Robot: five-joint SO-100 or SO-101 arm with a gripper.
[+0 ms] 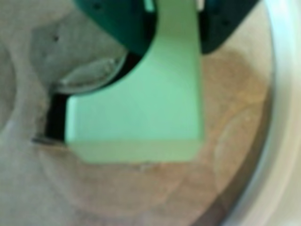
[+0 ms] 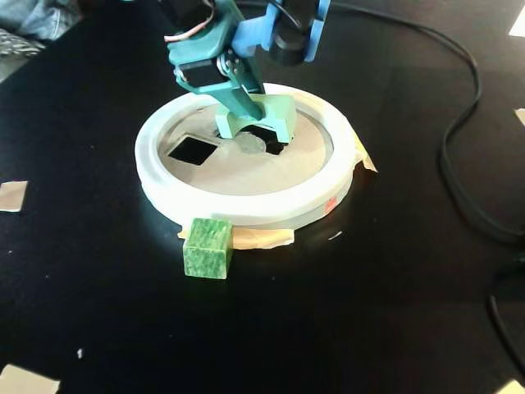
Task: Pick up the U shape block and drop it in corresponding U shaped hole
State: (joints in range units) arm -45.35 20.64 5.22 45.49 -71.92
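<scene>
My gripper was clamped on the U shape block, tilted over the U shaped hole, at 12 o'clock from the green cube.

Black table: white-rimmed disc, green cube, black cable, tape scraps

A black tabletop is seen in the fixed view, lit brightly from above. Black cables are laid across its right side, and tape scraps are stuck near its edges.
</scene>
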